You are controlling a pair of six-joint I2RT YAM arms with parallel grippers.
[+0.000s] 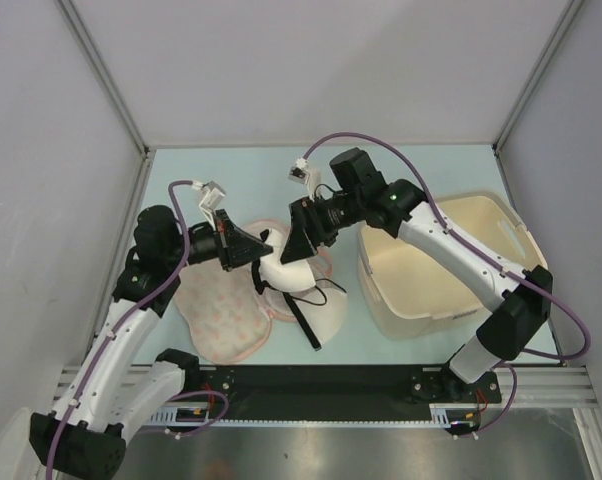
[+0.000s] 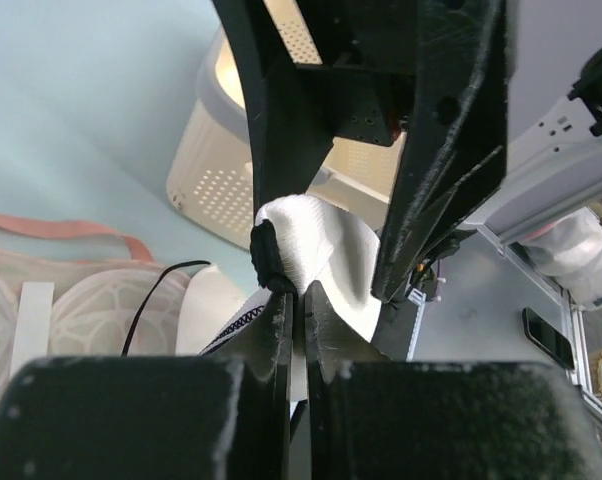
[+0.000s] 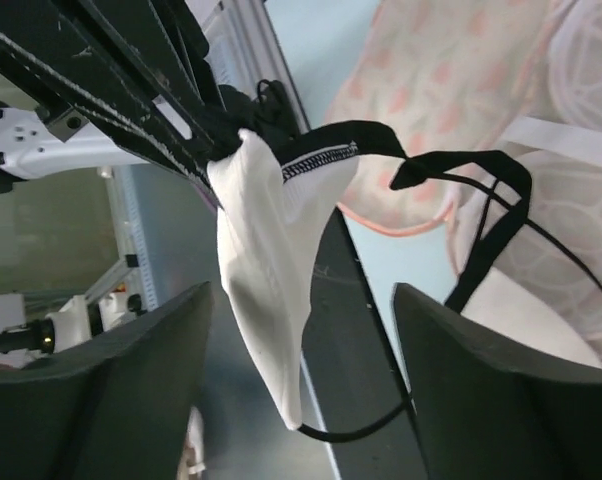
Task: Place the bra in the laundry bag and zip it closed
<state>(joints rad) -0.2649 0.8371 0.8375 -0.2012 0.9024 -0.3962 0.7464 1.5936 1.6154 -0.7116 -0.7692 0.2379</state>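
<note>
Step in hand, as judged: moving the cream-white soft-cupped bra with black straps (image 1: pixel 289 275) onto the open peach-pink patterned fabric laundry bag (image 1: pixel 221 318). One end of the bra is raised between the arms. The rest trails on the bag's right edge and the table beside it.

Recommended: gather the trailing straps inside the pouch outline, clear of the zip.

Left gripper (image 2: pixel 293 296): jaws clamped on the bra's black-edged corner.

Right gripper (image 3: pixel 303 292): jaws wide apart, straddling the hanging cup without holding it.
</note>
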